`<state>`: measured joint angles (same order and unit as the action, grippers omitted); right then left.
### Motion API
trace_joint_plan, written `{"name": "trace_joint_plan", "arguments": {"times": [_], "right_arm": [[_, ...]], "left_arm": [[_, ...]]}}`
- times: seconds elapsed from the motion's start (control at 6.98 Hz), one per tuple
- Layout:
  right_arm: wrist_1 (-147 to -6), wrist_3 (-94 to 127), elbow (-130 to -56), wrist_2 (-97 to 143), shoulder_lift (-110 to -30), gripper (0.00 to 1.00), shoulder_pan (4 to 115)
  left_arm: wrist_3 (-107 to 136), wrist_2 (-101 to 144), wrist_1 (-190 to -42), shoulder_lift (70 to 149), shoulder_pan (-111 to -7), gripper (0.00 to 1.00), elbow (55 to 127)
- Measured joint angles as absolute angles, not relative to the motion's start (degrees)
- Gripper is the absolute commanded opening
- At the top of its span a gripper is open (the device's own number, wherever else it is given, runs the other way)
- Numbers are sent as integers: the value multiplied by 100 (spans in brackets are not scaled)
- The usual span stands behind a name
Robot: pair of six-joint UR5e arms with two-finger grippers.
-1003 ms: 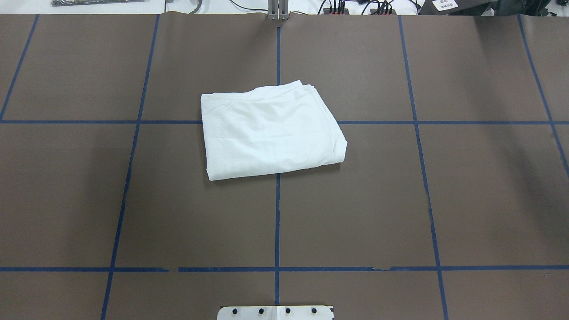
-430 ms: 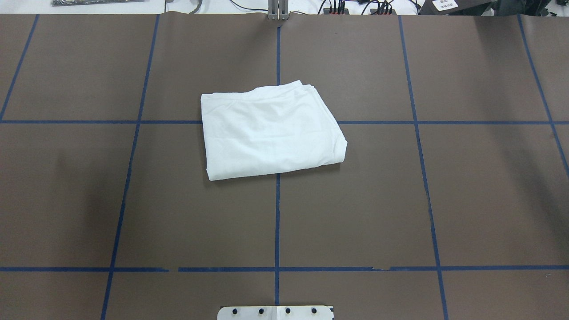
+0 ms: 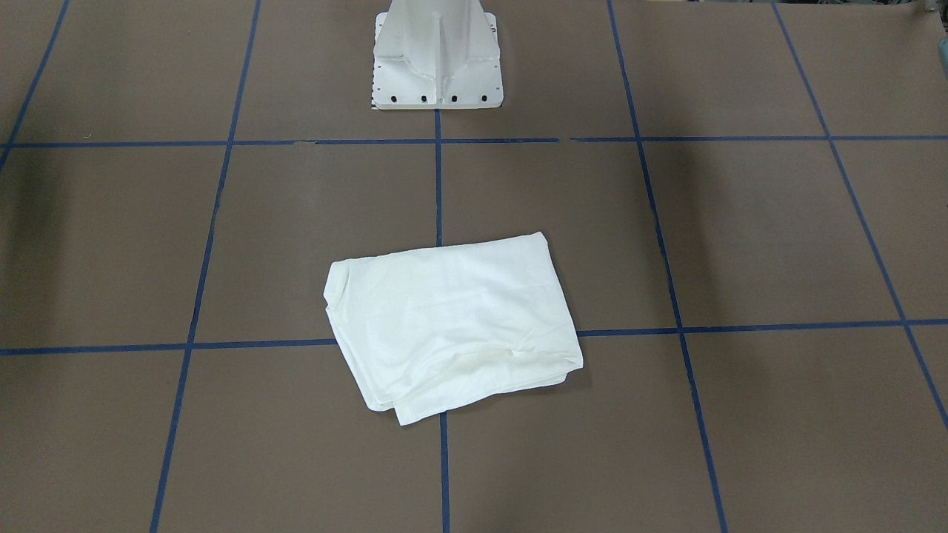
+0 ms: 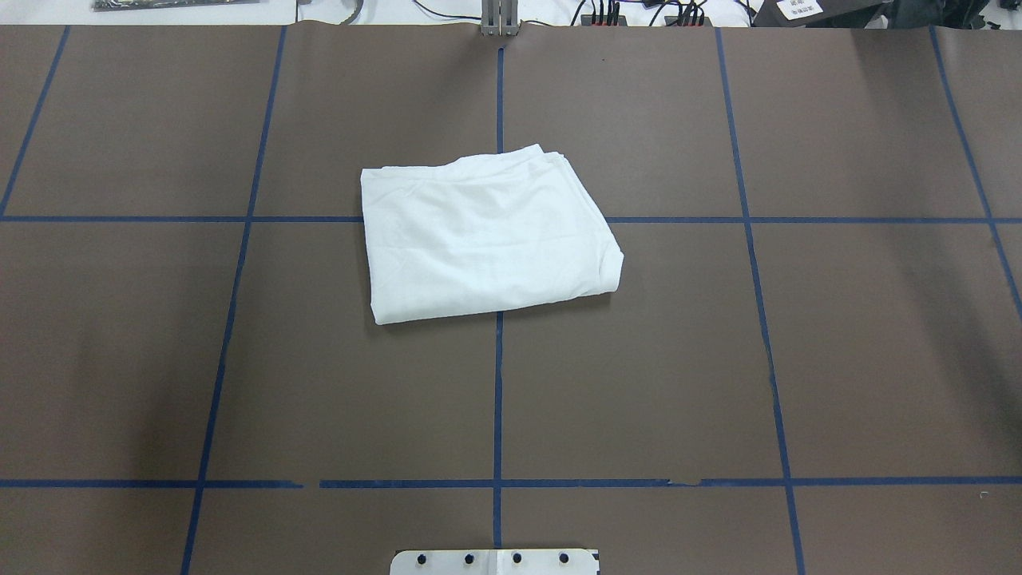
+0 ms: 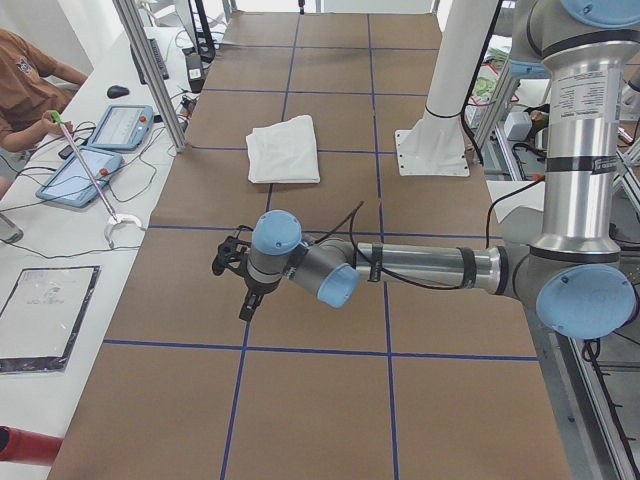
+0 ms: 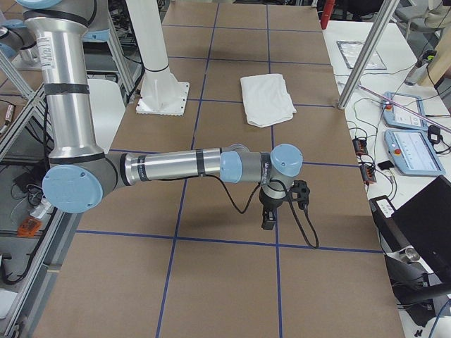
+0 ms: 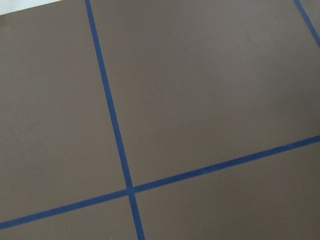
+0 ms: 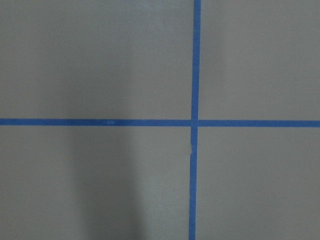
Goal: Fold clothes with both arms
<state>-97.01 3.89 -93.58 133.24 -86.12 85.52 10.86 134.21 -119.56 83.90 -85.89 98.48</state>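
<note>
Basically, the white shirt (image 4: 487,235) lies folded into a compact rectangle at the centre of the overhead frame. It straddles the middle crossing of the blue tape grid (image 4: 498,399) on the brown table mat (image 4: 838,359). Its long axis runs left-right across that frame, slightly tilted, with the stacked layer edges at its upper right. No arm shows in the overhead or front-facing view.

The left gripper (image 5: 245,308) hangs over bare mat at centre-left of the left side view, with the shirt well apart toward the upper middle. The right gripper (image 6: 268,220) hangs at centre-right of the right side view, again with the shirt well apart, higher in the frame. Cannot tell whether either gripper's fingers are spread or pressed together; the wrist views show only mat and tape.

Neither arm looks clearly nearer. The fold looks finished or close to it. Any further fold would need both grippers to come in to the shirt's short ends.
</note>
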Motion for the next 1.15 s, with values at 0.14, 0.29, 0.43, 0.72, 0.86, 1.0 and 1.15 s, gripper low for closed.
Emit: {"name": "trace_joint_plan", "arguments": {"times": [0.14,0.29,0.43,0.72,0.86,1.0,1.15], "right_arm": [[-9698,387,-9418,13337,-8686,100,8553],[-9695,375,-9486,13380,-8688,100,8554],[-9695,374,-9603,13442,-8646,100,8554],[-9694,402,-9889,13474,-8578,100,8549],[-9694,402,-9946,13475,-8584,100,8546],[-9694,399,-10034,13498,-8585,100,8545],[-9696,399,-10134,13525,-8596,100,8543]], "left_arm": [[1094,13426,-11951,8300,-8767,100,10009],[1094,13441,-11955,8353,-8948,100,10081],[1085,13458,-11968,8492,-9078,100,10113],[1056,13500,-11991,8640,-9142,100,10130],[1050,13548,-11997,8637,-9144,100,10127],[1045,13576,-12002,8636,-9144,100,10124],[1040,13592,-12038,8637,-9139,100,10124]]}}
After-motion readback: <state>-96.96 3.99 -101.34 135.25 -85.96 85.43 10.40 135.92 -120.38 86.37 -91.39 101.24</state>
